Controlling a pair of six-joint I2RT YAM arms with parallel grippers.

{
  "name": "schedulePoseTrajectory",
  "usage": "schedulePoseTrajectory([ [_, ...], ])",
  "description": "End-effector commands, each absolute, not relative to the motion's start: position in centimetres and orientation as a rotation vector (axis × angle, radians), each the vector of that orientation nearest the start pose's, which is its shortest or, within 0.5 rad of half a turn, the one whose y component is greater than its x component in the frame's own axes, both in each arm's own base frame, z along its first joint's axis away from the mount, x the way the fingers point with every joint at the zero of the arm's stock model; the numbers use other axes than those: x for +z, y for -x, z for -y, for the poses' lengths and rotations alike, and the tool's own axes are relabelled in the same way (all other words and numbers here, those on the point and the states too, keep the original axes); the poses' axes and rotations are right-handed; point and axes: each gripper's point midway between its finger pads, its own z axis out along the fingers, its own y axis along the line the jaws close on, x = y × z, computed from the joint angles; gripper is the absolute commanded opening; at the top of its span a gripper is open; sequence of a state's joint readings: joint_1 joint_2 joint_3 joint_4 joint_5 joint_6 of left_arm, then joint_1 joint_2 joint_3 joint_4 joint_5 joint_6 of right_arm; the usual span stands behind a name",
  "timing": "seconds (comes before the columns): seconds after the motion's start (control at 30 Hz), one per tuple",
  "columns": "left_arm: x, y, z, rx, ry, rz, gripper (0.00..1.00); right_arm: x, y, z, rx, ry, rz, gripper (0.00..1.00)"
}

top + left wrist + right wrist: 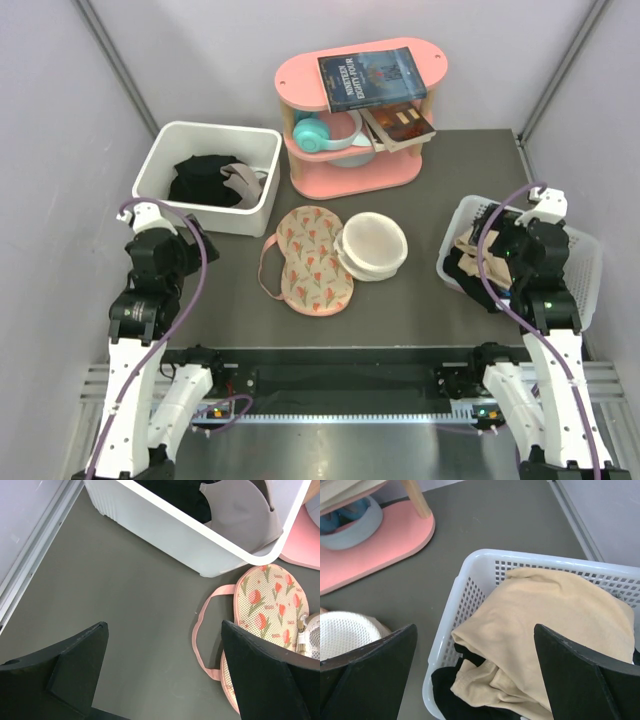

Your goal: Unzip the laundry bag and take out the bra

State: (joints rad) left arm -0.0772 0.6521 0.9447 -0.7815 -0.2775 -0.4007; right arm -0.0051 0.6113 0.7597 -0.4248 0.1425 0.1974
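The laundry bag [374,244] is a round cream-white mesh pouch lying mid-table, resting partly on a pink floral flat piece [305,258]. Its edge shows in the left wrist view [313,636] and in the right wrist view [344,632]. I cannot see its zip pull. The bra is hidden; no mustard-yellow fabric shows. My left gripper [193,243] is open and empty over bare table [164,630], left of the floral piece [270,605]. My right gripper [495,262] is open and empty above the left end of a white basket [475,630].
A white bin [163,160] at back left holds black clothes and a grey-tan garment [240,510]. The white mesh basket [470,565] at right holds a beige garment [550,610] and black clothes. A pink shelf [345,175] with books and blue headphones [312,135] stands at the back.
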Motion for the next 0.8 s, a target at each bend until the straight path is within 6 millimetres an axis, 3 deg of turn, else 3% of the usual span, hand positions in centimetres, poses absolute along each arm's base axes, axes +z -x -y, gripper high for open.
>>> schedulePoseTrajectory([
  [0.0, 26.4, -22.6, -1.5, -0.044, 0.528, -1.938, 0.99, 27.8, -26.6, 0.9, 0.021, -0.163, -1.796, 0.98],
  [0.33, 24.9, -23.3, 1.6, -0.254, 0.537, -1.961, 0.99, 28.3, -27.3, -4.3, 0.215, -0.032, -1.830, 0.89],
  [0.37, 24.9, -23.3, 1.7, -0.258, 0.535, -1.964, 0.99, 28.0, -27.3, -6.1, 0.246, 0.011, -1.841, 0.89],
  [0.43, 24.8, -23.5, 1.8, -0.260, 0.523, -1.976, 0.99, 27.6, -27.5, -7.4, 0.228, 0.008, -1.851, 0.89],
  [0.47, 24.8, -23.5, 1.8, -0.257, 0.519, -1.978, 0.99, 26.8, -27.3, -10.1, 0.267, 0.084, -1.881, 0.89],
  [0.53, 24.9, -23.6, 1.9, -0.261, 0.509, -1.978, 0.99, 26.0, -27.4, -12.1, 0.278, 0.095, -1.907, 0.89],
  [0.63, 25.1, -23.5, 2.1, -0.274, 0.511, -1.973, 0.99, 24.0, -26.6, -18.2, 0.344, 0.236, -1.969, 0.89],
  [0.77, 24.6, -22.7, 2.1, -0.286, 0.540, -1.982, 0.99, 23.1, -26.0, -24.0, 0.366, 0.370, -1.990, 0.90],
])
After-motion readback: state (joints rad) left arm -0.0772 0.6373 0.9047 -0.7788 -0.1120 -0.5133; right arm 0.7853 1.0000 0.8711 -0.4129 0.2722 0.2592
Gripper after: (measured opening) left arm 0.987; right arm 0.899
